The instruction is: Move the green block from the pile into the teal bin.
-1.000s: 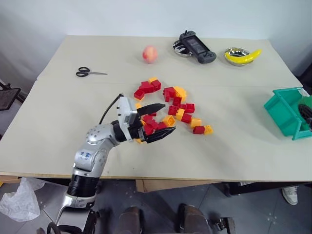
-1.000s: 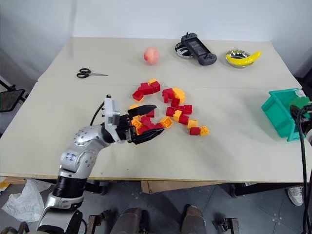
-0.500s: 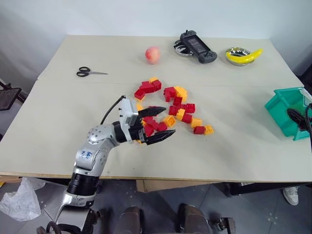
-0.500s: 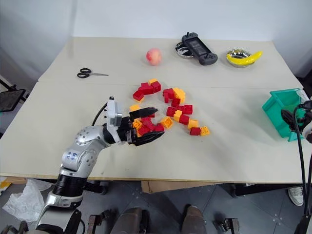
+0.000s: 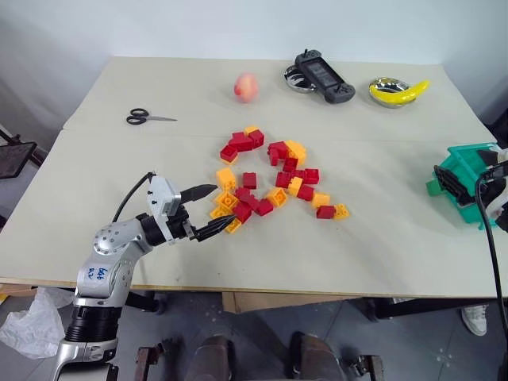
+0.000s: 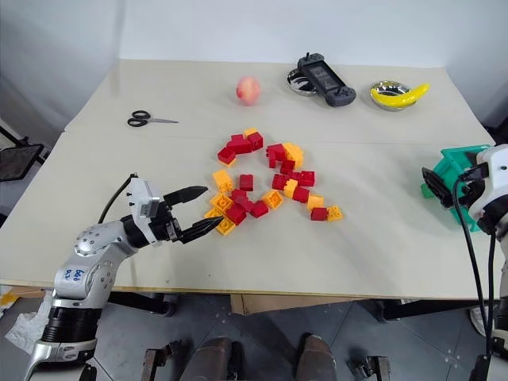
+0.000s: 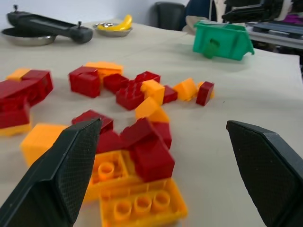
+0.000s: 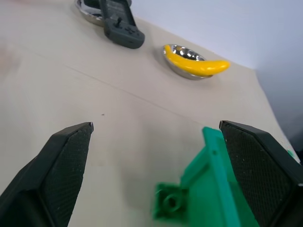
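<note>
The pile point(image 5: 274, 178) of red and orange-yellow bricks lies mid-table. My left gripper point(image 5: 225, 206) hovers open just left of its near end, nothing between the fingers point(image 7: 61, 175). The teal bin point(image 6: 458, 161) sits at the table's right edge. My right gripper point(image 6: 446, 184) is open beside it, on the side facing the pile. The green block point(image 8: 169, 203) shows free of the fingers, against the bin's outer wall point(image 7: 222, 40). I cannot tell whether the block is resting on the table or in the air.
Scissors point(image 5: 147, 119) lie at the far left, a peach point(image 5: 246, 87) at the back centre. A black game controller point(image 5: 321, 77) rests on a steel bowl, and a banana point(image 5: 398, 92) lies in another bowl at the back right. The table's front edge point(image 5: 262, 290) is close.
My left arm drew back leftward off the pile, still open. My right gripper came in from the right over the bin and opened. The green block now sits outside its fingers by the bin wall.
</note>
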